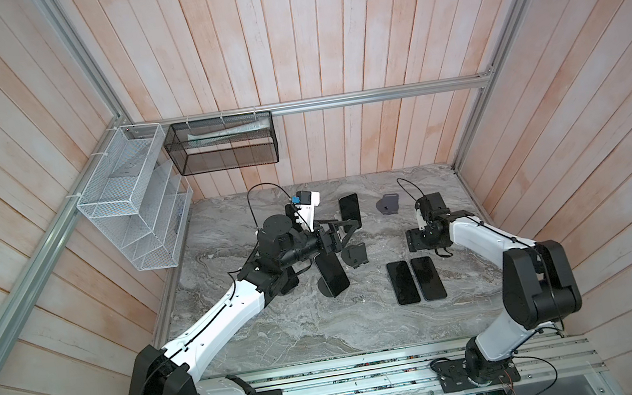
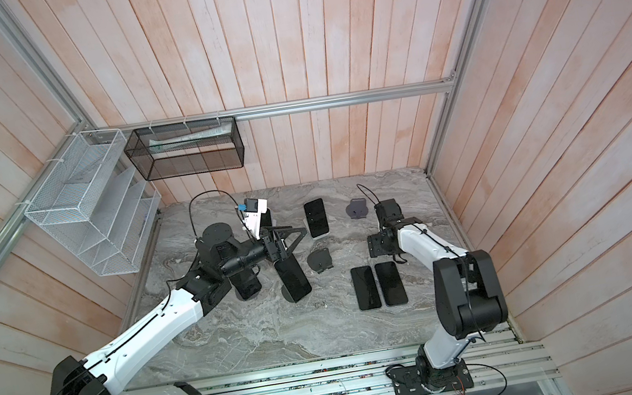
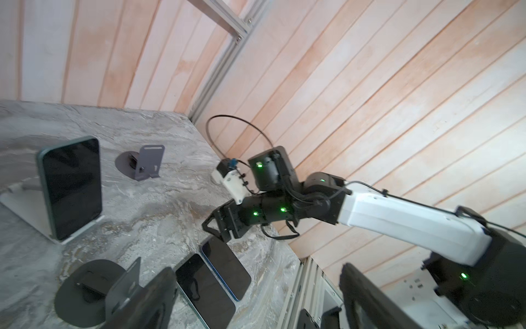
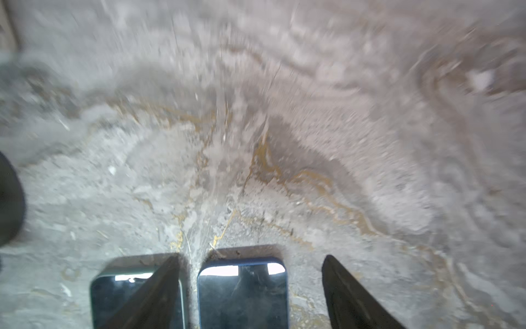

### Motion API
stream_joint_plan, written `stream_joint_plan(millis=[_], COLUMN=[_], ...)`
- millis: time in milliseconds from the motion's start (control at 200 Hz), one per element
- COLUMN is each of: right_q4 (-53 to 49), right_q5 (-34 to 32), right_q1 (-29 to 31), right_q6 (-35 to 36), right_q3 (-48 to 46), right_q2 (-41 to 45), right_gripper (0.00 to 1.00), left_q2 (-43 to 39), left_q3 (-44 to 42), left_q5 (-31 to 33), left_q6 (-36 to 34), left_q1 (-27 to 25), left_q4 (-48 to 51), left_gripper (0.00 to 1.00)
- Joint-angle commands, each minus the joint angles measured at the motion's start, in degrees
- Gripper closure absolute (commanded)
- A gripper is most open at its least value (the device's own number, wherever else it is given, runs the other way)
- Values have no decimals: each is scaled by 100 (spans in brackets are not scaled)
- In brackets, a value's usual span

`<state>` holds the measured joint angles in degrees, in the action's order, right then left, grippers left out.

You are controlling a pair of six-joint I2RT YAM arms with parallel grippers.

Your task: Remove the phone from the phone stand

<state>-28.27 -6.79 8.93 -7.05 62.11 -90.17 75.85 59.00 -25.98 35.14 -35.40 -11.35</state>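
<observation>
Marble tabletop (image 1: 304, 334), plank-walled, is carrying two flat phones (image 1: 403, 282) and an empty stand (image 1: 356, 254); left gripper (image 1: 352, 230) is gaping near the propped phone (image 1: 349, 207), right gripper (image 4: 250, 257) gaping empty.

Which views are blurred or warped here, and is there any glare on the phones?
Right wrist view: tabletop smeared by motion blur, bright reflections on the two flat phones. Left wrist view: tilted, near fingers soft, propped phone fairly sharp. Both top views: sharp, evenly lit, wall planks bowed by the wide lens.
</observation>
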Motion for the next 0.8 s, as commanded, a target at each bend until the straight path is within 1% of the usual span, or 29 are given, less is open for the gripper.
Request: stream_joint_plan(millis=[0, 70, 125, 220, 290, 365, 450, 545, 710, 755, 795], right_q4=[75, 278, 525, 1052, 1340, 1515, 1689, 1847, 1708, 1606, 1594], right_q5=[-441, -469, -643, -1067, -1140, -1317, -1541, -1651, -1555, -1380, -1502], right_q1=[155, 418, 719, 1433, 1858, 2380, 2844, 3123, 3160, 3167, 3190], right_q6=[-69, -110, -112, -39, 34, -184, -359, -379, -411, -353, -464], right_q3=[253, 231, 113, -200, -291, -145, 17, 186, 497, 552, 535], right_q2=[602, 878, 1057, 1258, 1274, 1223, 1179, 1050, 801, 810, 870], right_gripper=[19, 19, 19, 19, 21, 22, 22, 22, 22, 19, 15], left_q2=[-286, -399, -516, -696, -789, -857, -951, -1100, -1174, -1146, -1105], left_q3=[-99, -92, -159, -347, -465, -484, -389, -577, -975, -1011, -1034], left_q5=[923, 1505, 1984, 2641, 3103, 3569, 4017, 4307, 4404, 4371, 4360], left_q6=[-206, -295, -340, -261, -294, -534, -537, -587, -383, -412, -488], left_q1=[150, 202, 266, 431, 517, 517, 524, 521, 605, 609, 600], left_q4=[251, 452, 504, 447, 353, 334, 508, 282, -155, -198, -232], left_gripper=[7, 6, 5, 3, 1, 0, 0, 0, 0, 0, 0])
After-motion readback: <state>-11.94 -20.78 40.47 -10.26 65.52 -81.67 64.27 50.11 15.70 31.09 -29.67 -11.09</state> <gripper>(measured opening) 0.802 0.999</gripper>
